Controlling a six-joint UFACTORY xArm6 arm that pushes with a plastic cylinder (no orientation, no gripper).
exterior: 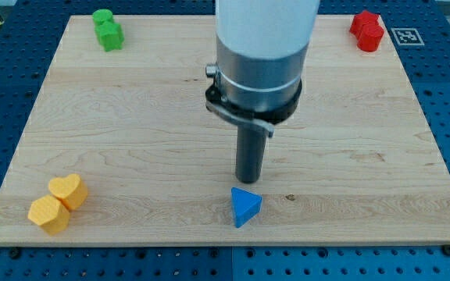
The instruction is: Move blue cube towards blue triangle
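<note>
A blue triangle (245, 207) lies near the bottom edge of the wooden board (131, 133), a little right of the middle. My tip (248, 180) stands just above it in the view, very close to its upper corner; I cannot tell if they touch. No blue cube shows anywhere on the board; the wide arm body (260, 62) covers the upper middle of the board and could hide it.
Two green blocks (108, 30) sit together at the top left corner. Two red blocks (367, 31) sit together at the top right corner. A yellow heart (69, 190) and an orange hexagon-like block (48, 214) touch at the bottom left.
</note>
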